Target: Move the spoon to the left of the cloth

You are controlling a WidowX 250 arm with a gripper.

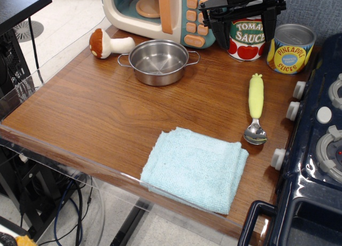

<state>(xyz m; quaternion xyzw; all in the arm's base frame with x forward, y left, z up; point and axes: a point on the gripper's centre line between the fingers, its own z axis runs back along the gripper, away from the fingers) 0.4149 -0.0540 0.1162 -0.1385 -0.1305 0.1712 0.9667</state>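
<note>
The spoon [256,108] has a yellow-green handle and a silver bowl. It lies on the wooden table [96,107] with its bowl towards the front, just right of the cloth's far right corner. The light blue cloth [195,168] lies folded at the table's front edge. My gripper [243,29] is black and hangs high at the back, in front of the tomato sauce can. Its fingers stand apart and hold nothing. It is well behind the spoon.
A steel pot [158,61] stands at the back middle. A toy mushroom [107,44] lies left of it. A toy microwave [160,10] is behind them. A tomato sauce can [247,40] and a pineapple slices can [290,49] stand back right. A dark blue toy stove [315,150] borders the right side.
</note>
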